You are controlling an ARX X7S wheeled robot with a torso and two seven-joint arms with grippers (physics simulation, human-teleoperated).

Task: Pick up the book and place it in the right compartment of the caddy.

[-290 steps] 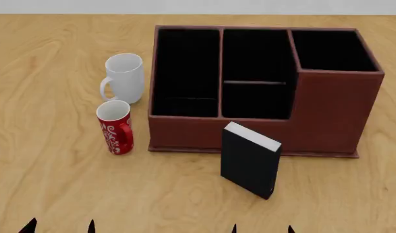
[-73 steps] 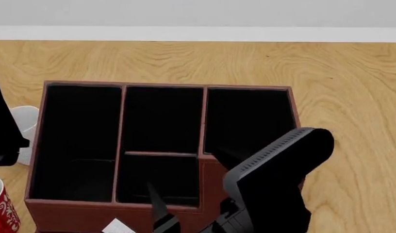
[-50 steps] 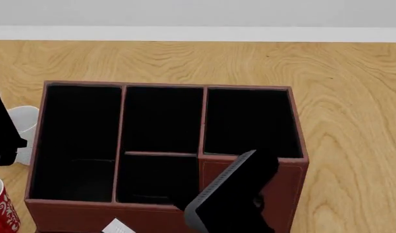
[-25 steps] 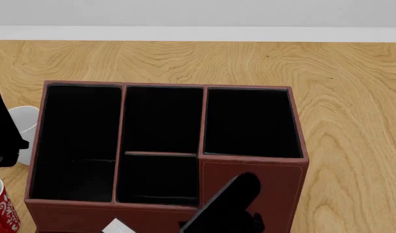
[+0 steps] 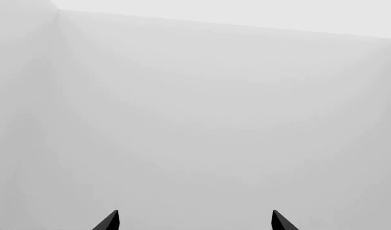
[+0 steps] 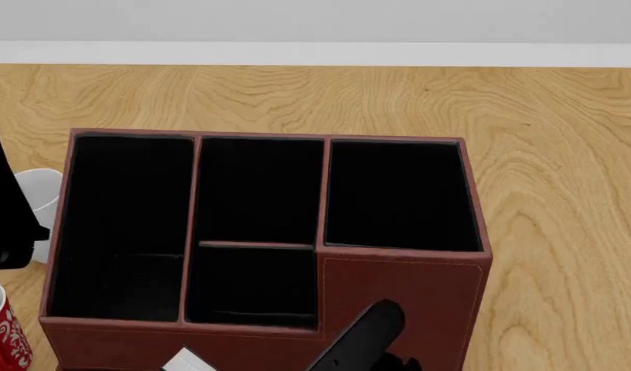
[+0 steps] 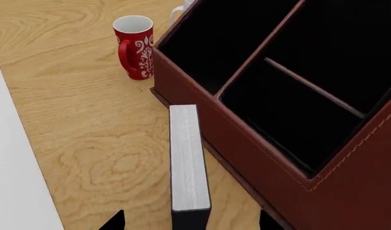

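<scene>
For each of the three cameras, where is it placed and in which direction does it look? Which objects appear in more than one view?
Head view: on the robot's head, looking down on the caddy from its front; a dark arm part rises at the bottom, another at the left edge.
Left wrist view: near the left gripper, facing blank pale grey; only two fingertips show.
Right wrist view: near the right gripper, looking along the book standing before the caddy; fingertips flank it.
Shared: head and right wrist views both show the caddy, the book, the red mug and the wooden table.

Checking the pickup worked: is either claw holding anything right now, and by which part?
Nothing is held. The book stands on the table between the open right claw's tips, which are not closed on it. The left claw is open and holds nothing.
</scene>
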